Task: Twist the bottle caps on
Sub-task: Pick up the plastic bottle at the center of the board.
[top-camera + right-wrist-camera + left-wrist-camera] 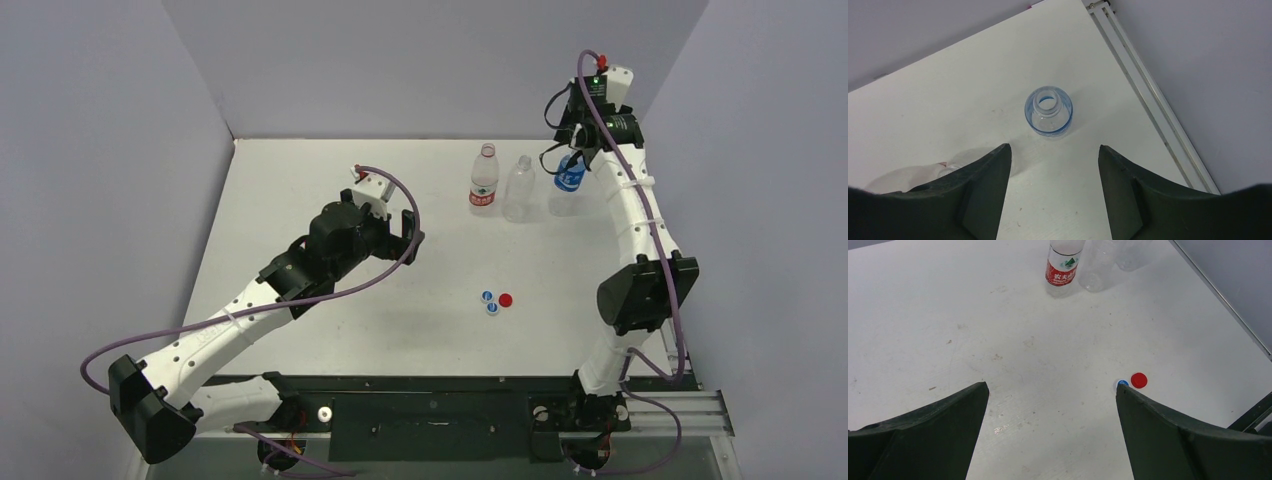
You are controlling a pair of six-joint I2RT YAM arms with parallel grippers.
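Left jaws gape wide and empty over the tabletop (998,315), near the red cap (1139,380); my right jaws, parted, hold nothing above the open blue-labelled bottle (1048,112).

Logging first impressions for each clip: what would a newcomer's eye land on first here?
A red-labelled bottle, a clear bottle and a blue-labelled bottle stand in a row at the table's far right. The right gripper hangs open straight above the blue-labelled one, whose neck is bare. Mid-table, a red cap and two blue-and-white caps lie huddled together, with the open left gripper hovering to their left.
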